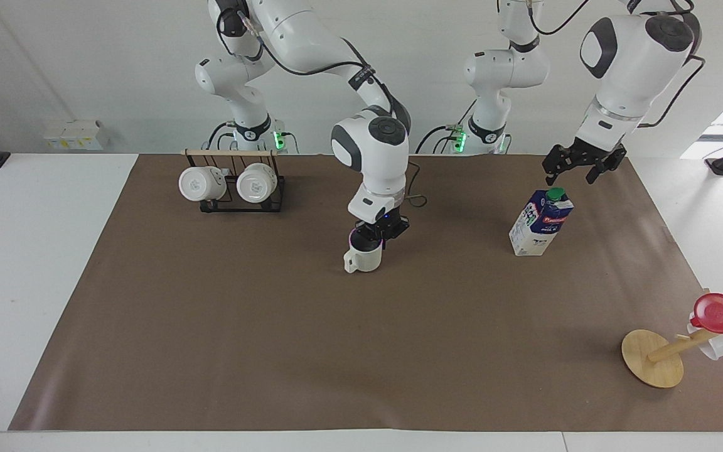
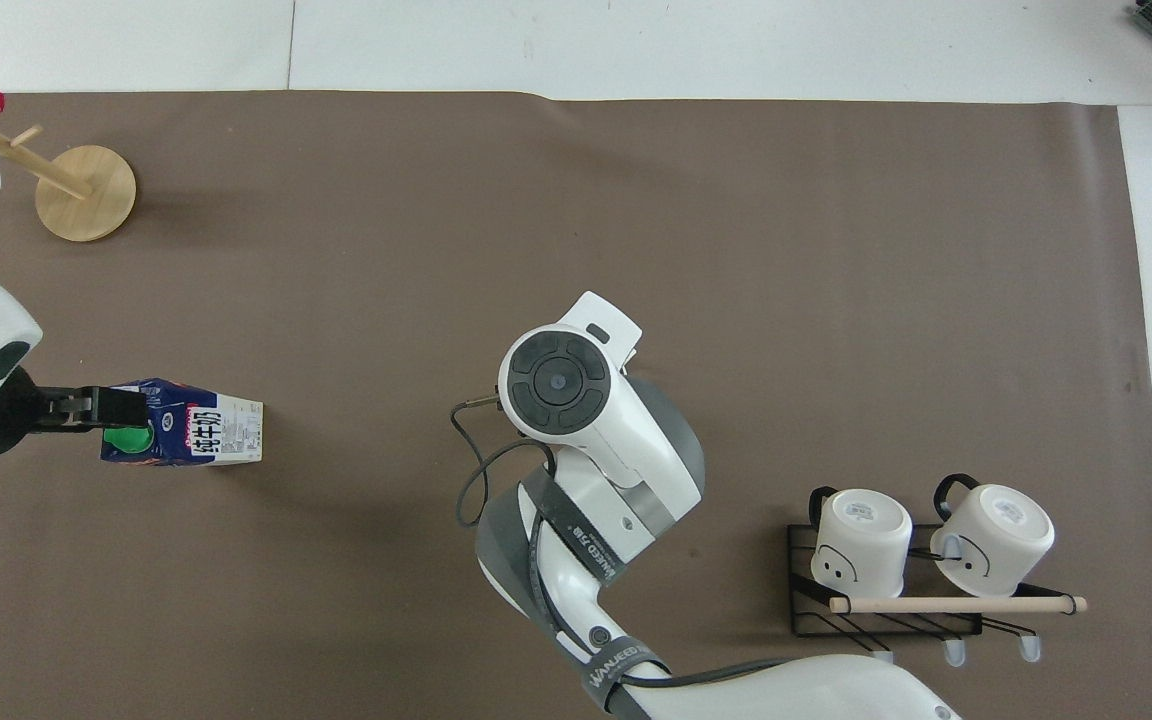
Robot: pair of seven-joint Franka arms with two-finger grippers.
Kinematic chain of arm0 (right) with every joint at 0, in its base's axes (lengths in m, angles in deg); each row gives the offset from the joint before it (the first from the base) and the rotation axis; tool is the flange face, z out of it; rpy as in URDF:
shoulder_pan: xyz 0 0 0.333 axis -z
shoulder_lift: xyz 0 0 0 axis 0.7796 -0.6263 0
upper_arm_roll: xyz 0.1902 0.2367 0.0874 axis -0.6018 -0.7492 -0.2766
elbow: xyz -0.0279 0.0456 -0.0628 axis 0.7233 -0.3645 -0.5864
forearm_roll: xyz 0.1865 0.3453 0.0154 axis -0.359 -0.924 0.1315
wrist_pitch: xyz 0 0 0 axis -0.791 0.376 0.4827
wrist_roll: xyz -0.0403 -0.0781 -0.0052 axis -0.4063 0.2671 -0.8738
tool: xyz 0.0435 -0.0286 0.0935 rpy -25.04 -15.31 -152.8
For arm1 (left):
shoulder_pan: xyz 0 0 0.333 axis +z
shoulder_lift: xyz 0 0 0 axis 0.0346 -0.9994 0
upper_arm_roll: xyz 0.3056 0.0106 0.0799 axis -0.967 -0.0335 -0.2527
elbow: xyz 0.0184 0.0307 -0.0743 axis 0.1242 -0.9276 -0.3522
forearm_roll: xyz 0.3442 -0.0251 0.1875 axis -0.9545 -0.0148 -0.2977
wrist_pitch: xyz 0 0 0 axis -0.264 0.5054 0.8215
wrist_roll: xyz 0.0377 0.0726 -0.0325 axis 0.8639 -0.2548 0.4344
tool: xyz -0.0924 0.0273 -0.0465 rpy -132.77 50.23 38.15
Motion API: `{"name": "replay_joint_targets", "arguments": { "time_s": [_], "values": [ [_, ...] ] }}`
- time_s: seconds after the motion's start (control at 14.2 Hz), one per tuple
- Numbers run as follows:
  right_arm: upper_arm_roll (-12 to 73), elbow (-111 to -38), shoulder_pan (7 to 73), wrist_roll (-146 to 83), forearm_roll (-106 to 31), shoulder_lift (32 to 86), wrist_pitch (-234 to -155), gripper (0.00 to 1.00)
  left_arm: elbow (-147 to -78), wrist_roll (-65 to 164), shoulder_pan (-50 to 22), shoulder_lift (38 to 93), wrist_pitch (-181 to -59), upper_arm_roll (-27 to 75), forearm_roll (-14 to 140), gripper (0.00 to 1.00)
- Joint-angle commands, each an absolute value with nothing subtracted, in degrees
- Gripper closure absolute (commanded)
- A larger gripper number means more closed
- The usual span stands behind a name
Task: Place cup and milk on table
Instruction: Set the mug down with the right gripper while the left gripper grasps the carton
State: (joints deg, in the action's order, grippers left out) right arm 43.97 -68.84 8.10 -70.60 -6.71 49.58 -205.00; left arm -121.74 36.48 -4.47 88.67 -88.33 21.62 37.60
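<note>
In the facing view, the cup (image 1: 364, 257) is seen gripped at its rim by the right gripper (image 1: 374, 233), whose fingers are clenched on it. The cup hangs upright, handle turned toward the right arm's end, at or just above the brown sheet of the table (image 1: 211, 326); contact with the sheet cannot be made out. The step in hand is judged to be the setting down of the cup near the middle of the table. Next, a short straight descent would be called for until the base rests flat, then a release and a clean lift so that the rim is not dragged. The milk (image 1: 541, 222) stands upright on the sheet toward the left arm's end. The left gripper (image 1: 567, 171) is held spread open over the carton's capped top, slightly toward the left arm's end, apart from it. For a grasp, it would need to be brought down around the carton and closed. Two white mugs hang on a rack (image 1: 236, 185) nearer to the robots, toward the right arm's end.

In the overhead view, the cup is hidden under the right arm's wrist, so nothing more can be told of it. The milk (image 2: 198, 436) is seen from above, and the left gripper (image 2: 106, 408) covers part of its green cap, its fingers released. A wooden stand (image 2: 84, 192) with a red cup lies farther from the robots than the milk.
</note>
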Motion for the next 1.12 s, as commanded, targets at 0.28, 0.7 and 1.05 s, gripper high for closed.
{"name": "replay_joint_targets", "arguments": {
  "time_s": [0.28,0.7,1.05],
  "values": [
    [43.58,-72.02,8.68,-67.76,-7.48,50.65,-208.58,1.0,-131.2,34.55,-4.18,92.68,-98.64,22.14,36.94,0.0],
    [43.67,-71.76,8.86,-67.84,-9.24,50.65,-208.67,0.37,-135.77,32.79,-5.06,92.15,-104.72,22.14,36.94,0.0],
    [43.76,-70.18,9.47,-68.46,-9.77,52.92,-207.44,0.0,-135.77,30.94,-5.5,91.62,-107.35,22.23,36.85,0.0]
  ]
}}
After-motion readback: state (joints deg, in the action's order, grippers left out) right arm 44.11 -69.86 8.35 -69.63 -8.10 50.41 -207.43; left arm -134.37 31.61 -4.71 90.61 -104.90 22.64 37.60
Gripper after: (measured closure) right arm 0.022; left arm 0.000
